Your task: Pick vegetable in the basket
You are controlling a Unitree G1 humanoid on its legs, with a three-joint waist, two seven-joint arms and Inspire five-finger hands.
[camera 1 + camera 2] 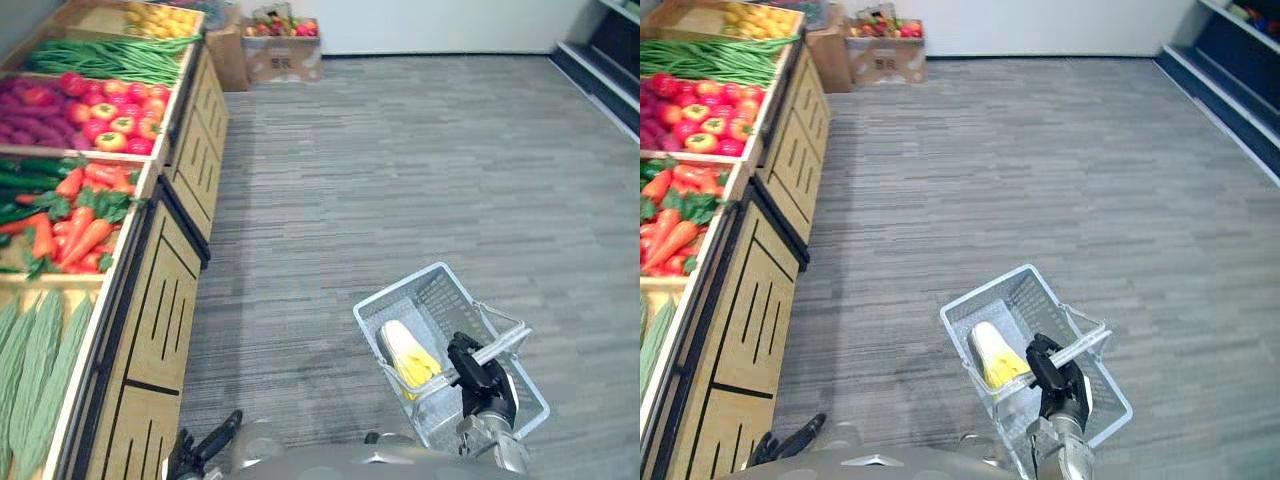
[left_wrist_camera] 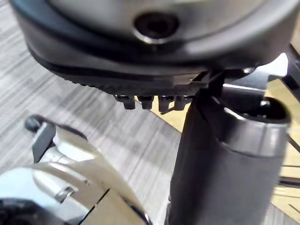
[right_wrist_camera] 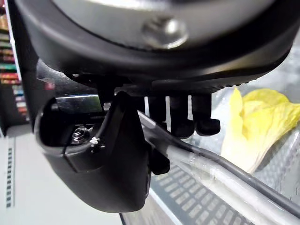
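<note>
- Basket [image 1: 440, 295]: pale grey, mesh walls, near right of the scene and well apart from the stand. Whether it touches the floor cannot be told.
- Basket handle [image 1: 507, 341]: pale bar across the basket's right side, raised above the rim.
- Right hand [image 1: 482, 378]: dark, over the near right of the basket. Its fingers [image 3: 180, 119] are curled over the handle and the thumb is closed beneath it, so it grips firmly.
- Vegetable [image 1: 405, 350]: one leafy head, white at the stem and yellow at the leaf tips. It lies inside the basket along its left wall, just beside the right hand.
- Left hand [image 1: 205, 447]: dark, low at the near left beside the stand. Its fingers are loosely extended and it holds nothing.
- Produce stand [image 1: 165, 300]: wooden, slatted panels, runs along the left from near to far.
- Long green gourds [image 1: 40, 370]: nearest bin.
- Carrots [image 1: 85, 235]: orange with green tops, next bin out.
- Cucumbers [image 1: 30, 180]: dark green, just left of the carrots.
- Tomatoes [image 1: 120, 110]: red, some yellowish, farther bin, with purple produce [image 1: 25, 115] to their left.
- Green beans [image 1: 110, 58]: long bundle, farther again.
- Yellow fruit [image 1: 160, 17]: farthest bin.
- Cardboard box [image 1: 282, 58]: on the floor at the far wall, heaped with mixed produce.
- Floor [image 1: 400, 170]: grey, striped weave.
</note>
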